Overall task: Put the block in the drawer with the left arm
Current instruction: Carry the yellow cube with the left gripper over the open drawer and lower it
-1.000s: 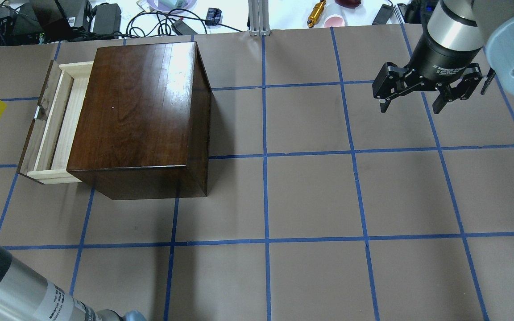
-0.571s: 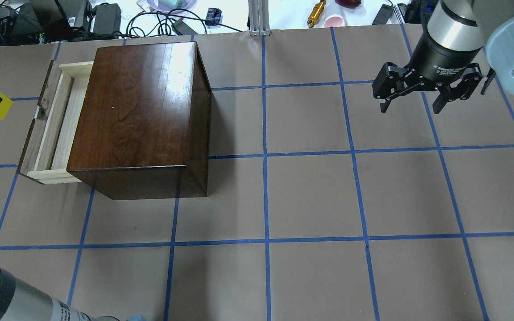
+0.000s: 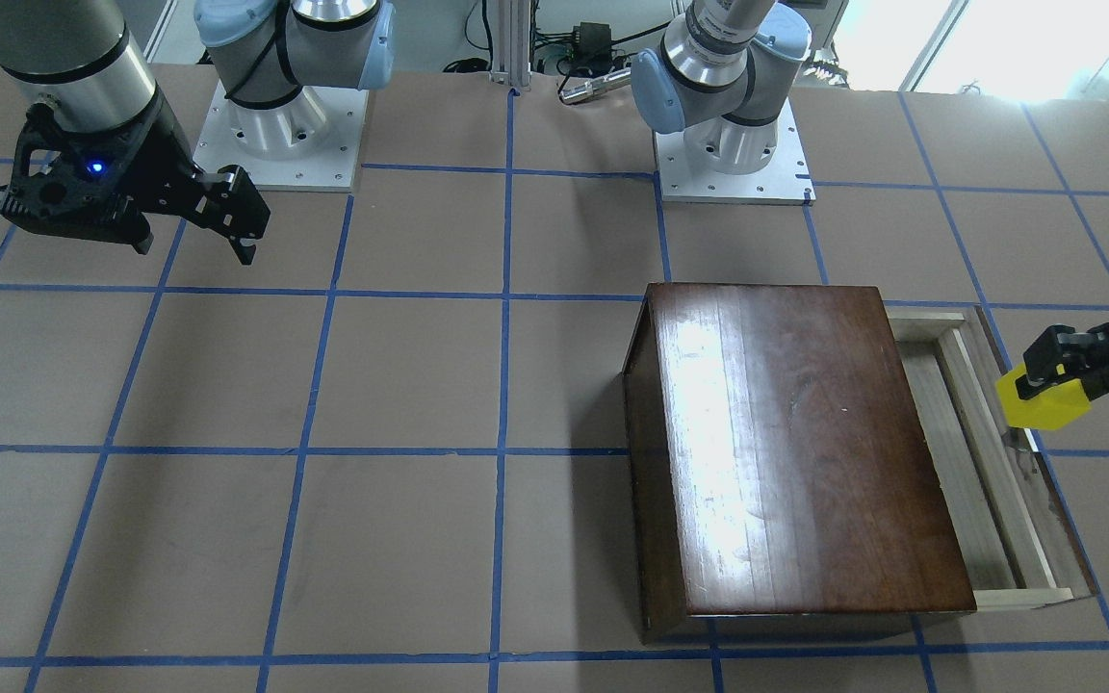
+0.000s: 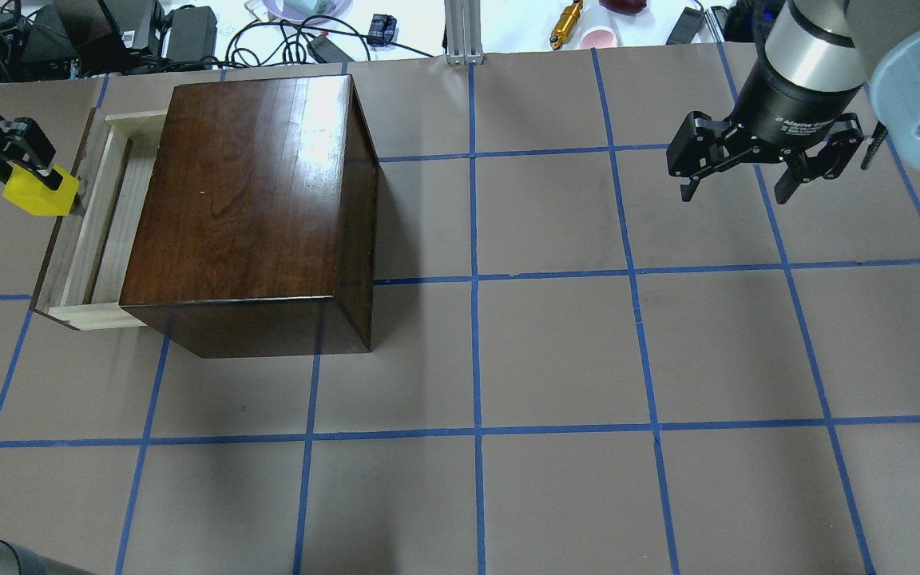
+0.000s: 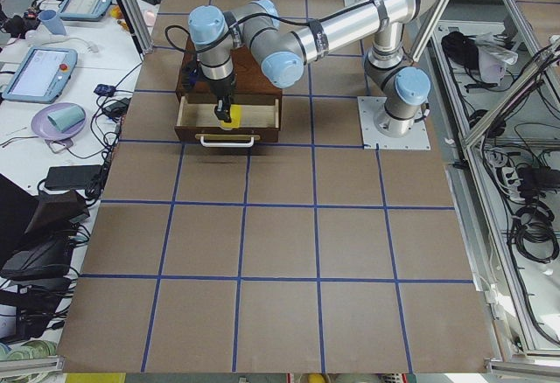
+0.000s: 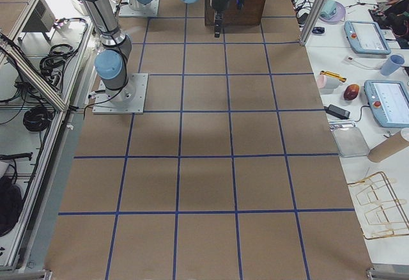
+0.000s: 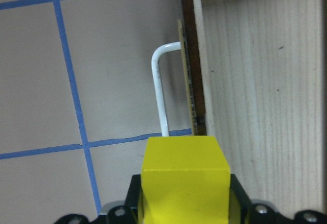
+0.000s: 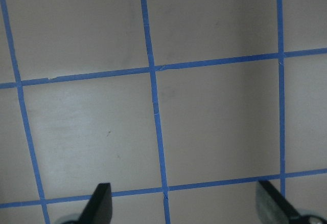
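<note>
My left gripper (image 4: 29,180) is shut on the small yellow block (image 4: 38,198) and holds it in the air over the dark front panel of the open drawer (image 4: 109,231). The pale wooden tray sticks out of the left side of the dark-brown cabinet (image 4: 252,200). In the left wrist view the block (image 7: 185,180) hangs above the drawer's white handle (image 7: 161,91), with the pale drawer floor (image 7: 260,81) just to its right. In the front-facing view the block (image 3: 1045,409) sits at the drawer's outer edge (image 3: 1031,481). My right gripper (image 4: 735,194) is open and empty at the far right.
Cables, chargers, a gold object (image 4: 566,24) and a pink cup (image 4: 600,36) lie beyond the table's far edge. An aluminium post (image 4: 464,32) stands at the back centre. Both arm bases (image 3: 280,125) (image 3: 733,144) are bolted on the robot's side.
My left gripper has carried the yellow block from the table's left edge rightward, up to the drawer's front panel. The right arm has not moved.
</note>
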